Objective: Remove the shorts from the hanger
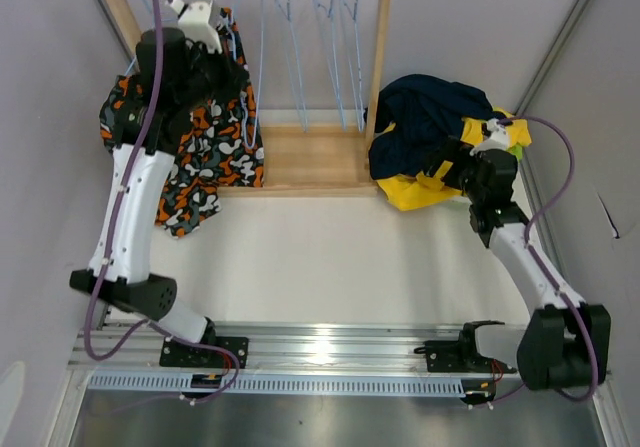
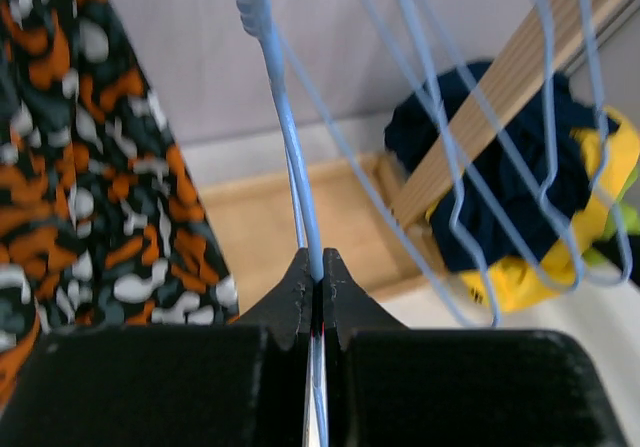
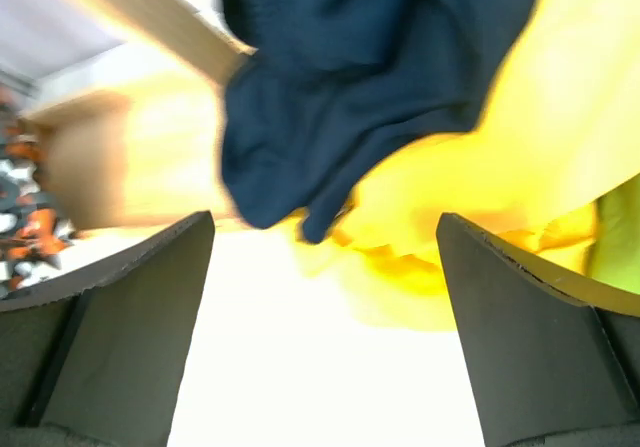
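The orange-black-white camouflage shorts [image 1: 215, 162] hang on a light blue wire hanger at the left end of the wooden rack [image 1: 378, 57]. My left gripper [image 1: 228, 79] is up at that hanger. In the left wrist view it [image 2: 316, 267] is shut on the hanger's wire [image 2: 290, 137], with the camouflage shorts [image 2: 80, 167] to its left. The navy shorts [image 1: 425, 117], yellow shorts [image 1: 420, 189] and lime green shorts [image 1: 517, 137] lie in a pile right of the rack. My right gripper [image 1: 452, 167] is open and empty just before the pile [image 3: 325, 222]. The light blue shorts are hidden.
Several empty light blue hangers [image 1: 300, 57] hang on the rack's top bar. The rack's wooden base [image 1: 310, 157] lies on the white table. Grey walls close in on both sides, and a metal rail [image 1: 330, 347] runs along the near edge.
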`<state>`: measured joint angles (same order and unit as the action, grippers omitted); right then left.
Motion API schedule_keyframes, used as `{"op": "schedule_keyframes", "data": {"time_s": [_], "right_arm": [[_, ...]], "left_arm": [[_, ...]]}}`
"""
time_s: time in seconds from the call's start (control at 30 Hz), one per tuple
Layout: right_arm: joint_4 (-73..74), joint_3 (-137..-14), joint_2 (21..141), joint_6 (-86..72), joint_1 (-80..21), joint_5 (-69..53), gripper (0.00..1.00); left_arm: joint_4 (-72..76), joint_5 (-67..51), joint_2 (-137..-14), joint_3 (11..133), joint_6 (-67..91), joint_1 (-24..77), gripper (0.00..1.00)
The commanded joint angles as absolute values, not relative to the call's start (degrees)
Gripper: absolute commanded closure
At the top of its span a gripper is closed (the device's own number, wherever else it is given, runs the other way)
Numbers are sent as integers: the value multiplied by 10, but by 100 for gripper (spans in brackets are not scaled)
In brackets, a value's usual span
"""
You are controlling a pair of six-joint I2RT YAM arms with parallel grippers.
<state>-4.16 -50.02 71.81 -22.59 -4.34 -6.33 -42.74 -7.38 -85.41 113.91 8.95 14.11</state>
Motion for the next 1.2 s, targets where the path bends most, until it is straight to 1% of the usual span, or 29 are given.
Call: {"op": "schedule_keyframes", "data": {"time_s": [0.0,0.03,0.1,0.13,0.17,0.37,0.5,0.67,0.77,0.8,0.83,0.87,0.93,0.97,1.03,1.07,1.17], "right_arm": [[-101,-438,647,-247,-56,-76,0],[-103,-426,634,-249,-61,-78,0],[-105,-397,613,-251,-76,-81,0],[-101,-394,600,-250,-82,-79,1],[-100,-389,596,-250,-89,-74,1],[-84,-388,581,-239,-120,-69,1],[-80,-376,564,-238,-127,-64,0],[-76,-368,562,-230,-127,-62,1],[-78,-367,564,-234,-127,-64,0],[-80,-367,564,-235,-127,-66,1],[-79,-368,564,-236,-129,-67,1],[-78,-369,564,-236,-129,-68,1],[-75,-373,562,-237,-132,-68,1],[-73,-374,559,-236,-133,-68,1],[-69,-374,554,-238,-137,-69,1],[-68,-375,552,-238,-139,-70,1],[-54,-383,546,-236,-150,-70,1]], "left_arm": [[-439,-99,-925,1266,74,140,100],[-443,-101,-969,1330,76,139,100],[-449,-112,-1012,1373,85,140,100],[-449,-120,-1047,1422,97,140,100],[-439,-129,-1062,1429,103,140,100],[-334,-141,-1122,1433,147,140,100],[-328,-145,-1173,1491,172,140,100],[-321,-146,-1151,1428,164,157,100],[-351,-135,-1128,1412,142,171,100],[-358,-132,-1109,1409,137,171,97],[-366,-126,-1098,1398,133,171,91],[-382,-122,-1084,1393,127,171,78],[-395,-103,-1031,1358,102,171,59],[-399,-89,-1013,1348,92,171,40],[-404,-58,-959,1325,59,171,27],[-408,-20,-945,1313,47,170,18],[-417,25,-907,1312,9,156,6]]}}
